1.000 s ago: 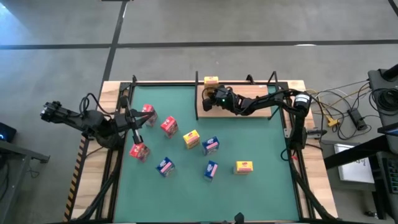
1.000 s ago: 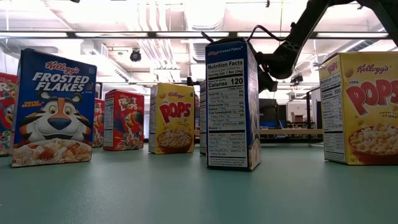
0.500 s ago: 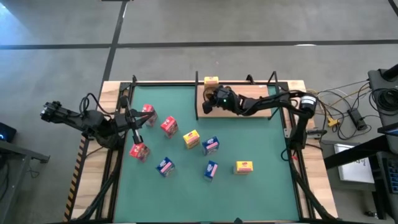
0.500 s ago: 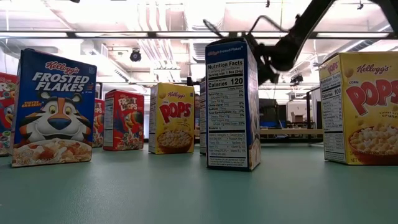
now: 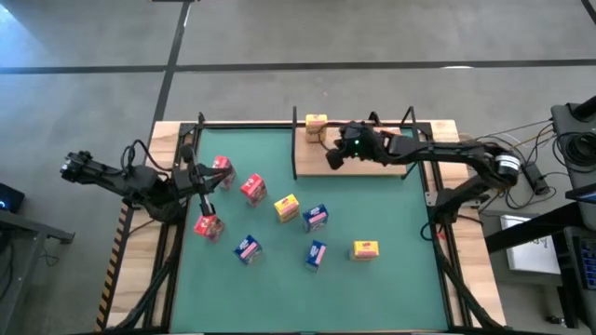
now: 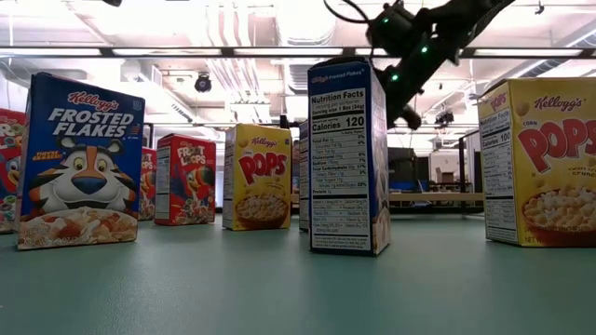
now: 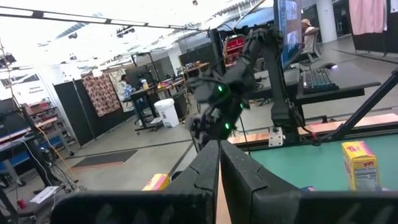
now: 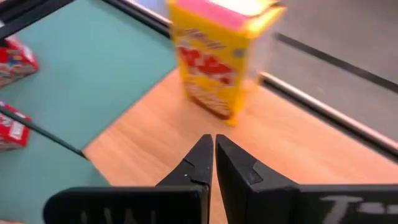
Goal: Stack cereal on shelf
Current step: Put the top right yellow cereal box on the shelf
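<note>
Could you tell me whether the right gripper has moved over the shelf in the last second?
Yes. The right gripper has shifted rightward along the shelf, away from its left edge, fingers shut and empty.

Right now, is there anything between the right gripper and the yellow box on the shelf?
Nothing: the right wrist view shows only bare shelf wood between the shut right gripper and the yellow box.
</note>
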Controlling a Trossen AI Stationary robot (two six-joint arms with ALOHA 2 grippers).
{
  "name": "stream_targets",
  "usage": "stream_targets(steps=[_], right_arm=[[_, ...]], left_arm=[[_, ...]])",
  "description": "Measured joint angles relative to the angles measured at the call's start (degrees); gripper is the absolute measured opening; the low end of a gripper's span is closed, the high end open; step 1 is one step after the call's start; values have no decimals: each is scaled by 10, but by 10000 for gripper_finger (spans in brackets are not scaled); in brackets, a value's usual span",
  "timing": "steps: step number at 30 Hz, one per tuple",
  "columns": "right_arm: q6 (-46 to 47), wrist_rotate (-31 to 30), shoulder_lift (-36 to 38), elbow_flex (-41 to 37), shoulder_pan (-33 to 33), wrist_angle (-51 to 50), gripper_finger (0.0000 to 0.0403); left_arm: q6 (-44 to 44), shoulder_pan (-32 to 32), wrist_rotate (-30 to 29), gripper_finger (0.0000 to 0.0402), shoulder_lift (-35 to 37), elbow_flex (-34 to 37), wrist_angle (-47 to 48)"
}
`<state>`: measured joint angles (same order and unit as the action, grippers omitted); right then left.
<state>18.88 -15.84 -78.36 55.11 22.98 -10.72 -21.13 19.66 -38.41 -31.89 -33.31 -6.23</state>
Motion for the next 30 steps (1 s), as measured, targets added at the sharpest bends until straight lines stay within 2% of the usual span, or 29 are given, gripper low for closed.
stream_targets(steps=[4,7,10,14,26,30], right_arm=[[-21,35,25,0,21,-14,11],[-28,84,35,0,47,-9,11],[-29,128,35,3,73,-11,11],[-29,159,16,12,97,-7,11],[-61,157,-112,16,109,78,11],[-66,121,-139,16,117,113,11]], left_arm=[[-7,0,0,0,-11,0,-16],[-14,0,0,0,-19,-3,-18],[-20,0,0,0,-25,-6,-18],[-26,0,0,0,-31,-8,-19],[-32,0,0,0,-33,-11,-18],[-32,0,0,0,-34,-11,-18]])
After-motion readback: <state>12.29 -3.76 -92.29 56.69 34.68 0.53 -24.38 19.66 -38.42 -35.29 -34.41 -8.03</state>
